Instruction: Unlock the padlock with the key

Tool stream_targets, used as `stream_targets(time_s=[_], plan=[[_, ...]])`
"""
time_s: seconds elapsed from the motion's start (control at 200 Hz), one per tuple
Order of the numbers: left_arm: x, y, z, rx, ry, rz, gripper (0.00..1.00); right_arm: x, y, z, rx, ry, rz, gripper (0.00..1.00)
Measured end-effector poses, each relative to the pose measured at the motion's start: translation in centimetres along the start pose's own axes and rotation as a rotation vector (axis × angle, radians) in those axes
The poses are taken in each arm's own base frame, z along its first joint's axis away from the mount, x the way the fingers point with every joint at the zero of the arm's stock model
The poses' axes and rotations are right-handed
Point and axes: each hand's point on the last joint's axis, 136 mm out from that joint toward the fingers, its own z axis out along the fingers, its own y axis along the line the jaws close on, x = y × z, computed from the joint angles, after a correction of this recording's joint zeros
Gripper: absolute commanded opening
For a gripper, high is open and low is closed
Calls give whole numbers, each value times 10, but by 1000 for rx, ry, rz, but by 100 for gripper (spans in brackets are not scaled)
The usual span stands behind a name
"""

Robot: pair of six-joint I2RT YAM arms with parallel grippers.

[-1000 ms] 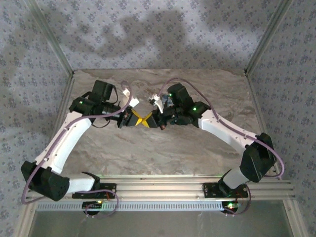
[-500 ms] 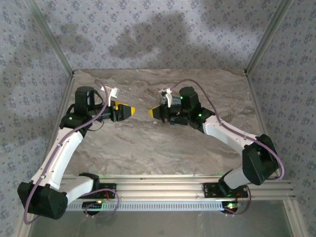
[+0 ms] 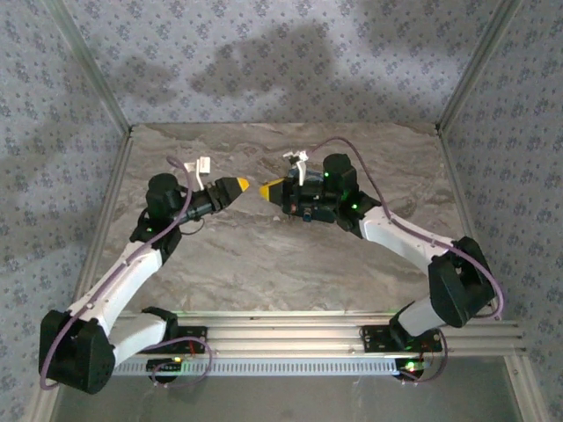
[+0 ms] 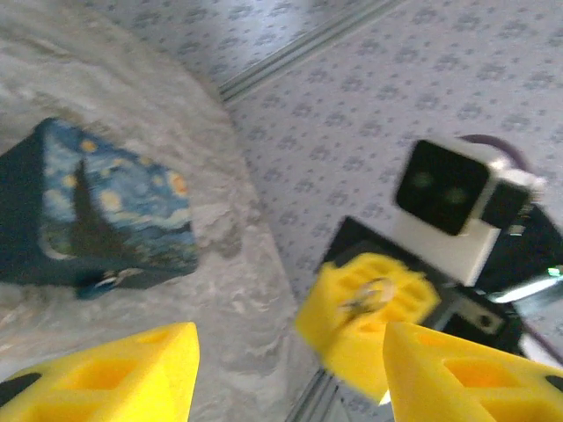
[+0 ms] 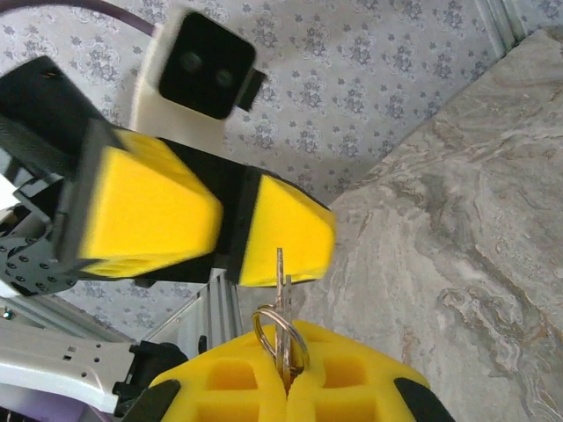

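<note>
Top view: both arms lean in over the marble desk (image 3: pixel 290 264). L claw (image 3: pixel 236 186) & R claw (image 3: pixel 269 187) sit nose to nose just above frame centre, tips near but apart. Patterned walls (image 3: pixel 264 61) all round, alu rails (image 3: pixel 290 338) along the bottom, and a purple cable (image 3: pixel 325 145) loops off the R wrist.

R wrist cam: R claw (image 5: pixel 283 376) is pinched tight on the key (image 5: pixel 280 274). The blade sticks straight up out of the yellow tips, w/ the ring (image 5: pixel 280 338) hanging at the grip. Right behind the blade are the L claw's yellow fingers (image 5: pixel 283 233), w/ its white cam box (image 5: pixel 202 66) upper left.

L wrist cam: L claw (image 4: pixel 290 369) is spread wide, one finger in each bottom corner. A dark box with a Starry Night picture lies on the desk, left of frame, apart from both claws. R claw shows centre-right, the key a blurred glint on its tip.

Vs earlier: 1 s ago the yellow tips overlapped at centre, and 0.5 s ago they'd split well apart. Now the gap is narrower again and both tips sit higher in frame. L wrist block has shifted right.
</note>
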Motion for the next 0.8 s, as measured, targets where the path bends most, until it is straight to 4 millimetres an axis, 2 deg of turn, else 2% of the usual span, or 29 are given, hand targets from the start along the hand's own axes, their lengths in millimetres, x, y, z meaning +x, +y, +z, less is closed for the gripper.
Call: stream_targets(time_s=[0.08,0.16,0.445,0.64,0.799], plan=[[-2,-11,2,39,-14,11,62,4,-3,5,-8,13,20,0],[-5,-13,4,53,-29,9,63,5,-3,10,-20,23,30,0],[-2,2,10,27,-20,-21,65,2,6,15,-48,20,20,0],[0,1,11,38,-10,-18,53,3,6,16,-50,21,20,0],[10,0,17,58,35,-12,39,3,10,17,-58,22,19,0]])
